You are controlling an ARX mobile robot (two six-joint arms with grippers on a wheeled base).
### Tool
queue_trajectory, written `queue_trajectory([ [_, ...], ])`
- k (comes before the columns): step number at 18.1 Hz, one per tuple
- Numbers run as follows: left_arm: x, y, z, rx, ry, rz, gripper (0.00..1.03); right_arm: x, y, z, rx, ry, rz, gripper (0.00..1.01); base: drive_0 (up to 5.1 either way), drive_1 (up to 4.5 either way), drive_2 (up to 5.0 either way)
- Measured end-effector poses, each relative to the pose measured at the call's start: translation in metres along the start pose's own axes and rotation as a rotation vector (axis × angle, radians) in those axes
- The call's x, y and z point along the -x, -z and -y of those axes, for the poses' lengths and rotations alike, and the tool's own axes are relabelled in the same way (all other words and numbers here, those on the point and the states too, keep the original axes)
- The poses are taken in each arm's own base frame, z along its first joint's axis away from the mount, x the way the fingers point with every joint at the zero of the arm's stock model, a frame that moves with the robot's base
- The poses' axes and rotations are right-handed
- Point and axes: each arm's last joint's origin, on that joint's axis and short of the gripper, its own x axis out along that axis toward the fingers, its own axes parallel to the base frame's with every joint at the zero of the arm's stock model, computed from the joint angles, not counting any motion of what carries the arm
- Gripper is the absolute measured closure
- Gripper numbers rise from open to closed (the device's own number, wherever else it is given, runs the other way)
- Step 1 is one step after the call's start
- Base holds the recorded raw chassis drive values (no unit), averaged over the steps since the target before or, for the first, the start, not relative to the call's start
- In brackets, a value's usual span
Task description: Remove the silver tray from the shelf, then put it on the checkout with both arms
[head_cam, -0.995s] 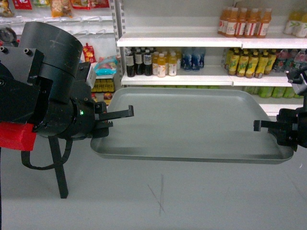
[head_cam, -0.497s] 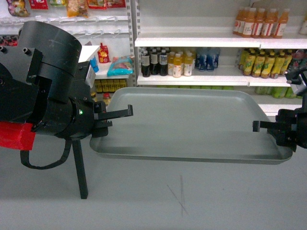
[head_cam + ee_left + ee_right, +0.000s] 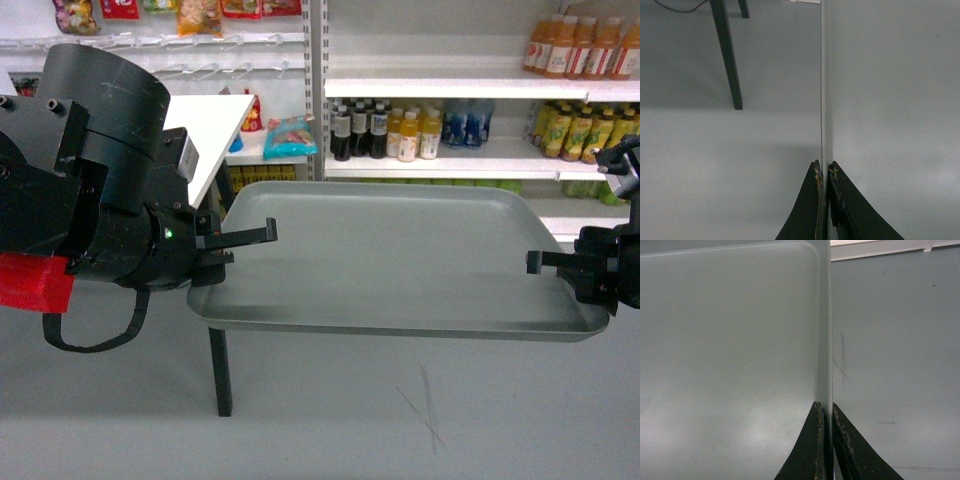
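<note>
The bulky left arm (image 3: 95, 180) fills the left of the head view, hiding the floor (image 3: 330, 420) and part of a white table (image 3: 215, 125) behind it; only one dark table leg (image 3: 220, 372) shows below. The silver tray (image 3: 400, 255) hangs level in the air between both arms, above the grey floor and in front of drink-stocked shelves (image 3: 470, 85). The left gripper (image 3: 824, 172) is clenched on the tray's left rim, the right gripper (image 3: 825, 410) likewise pinching its right rim. The right arm (image 3: 610, 270) is cut off at the frame edge. Bottle labels are too small to read.
</note>
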Motion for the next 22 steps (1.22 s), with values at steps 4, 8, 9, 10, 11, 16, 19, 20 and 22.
queue_trajectory([
  [4,0.0000,0.0003,-0.0001,0.000,-0.002,-0.003,1.00,0.0000,0.0000,-0.0001,0.000,0.000,-0.001,0.99,-5.0,2.46,2.5],
  [8,0.0001,0.0000,0.0004,-0.001,0.000,0.001,1.00,0.0000,0.0001,0.0002,0.000,0.002,-0.002,0.99,-5.0,2.46,2.5],
  [9,0.0000,-0.0001,-0.0001,0.000,-0.001,0.001,1.00,0.0000,0.0000,0.0000,0.000,0.001,-0.001,0.99,-5.0,2.42,2.4],
  [10,0.0000,0.0000,-0.0002,0.000,-0.001,0.000,1.00,0.0000,-0.0002,-0.0002,0.000,0.000,0.000,0.99,-5.0,2.42,2.4],
  [11,0.0000,0.0000,-0.0002,0.001,-0.001,0.000,1.00,0.0001,-0.0002,0.0000,0.000,0.000,0.001,0.99,-5.0,2.44,2.4],
  [16,0.0000,0.0000,-0.0002,0.000,-0.001,0.000,1.00,0.0000,0.0000,-0.0001,0.000,0.001,-0.001,0.99,-5.0,2.43,2.4],
  [19,0.0000,-0.0001,-0.0001,0.001,-0.001,0.001,1.00,0.0001,-0.0005,-0.0001,0.000,0.000,0.003,0.99,-5.1,2.38,2.4],
  [20,0.0000,-0.0001,-0.0002,0.000,-0.001,0.001,1.00,0.0001,-0.0005,-0.0001,0.000,0.000,0.003,0.99,-5.1,2.36,2.4],
  [22,0.0000,-0.0001,-0.0001,0.000,-0.001,0.001,1.00,0.0000,-0.0002,0.0000,0.000,0.000,0.002,0.99,-5.1,2.38,2.4],
])
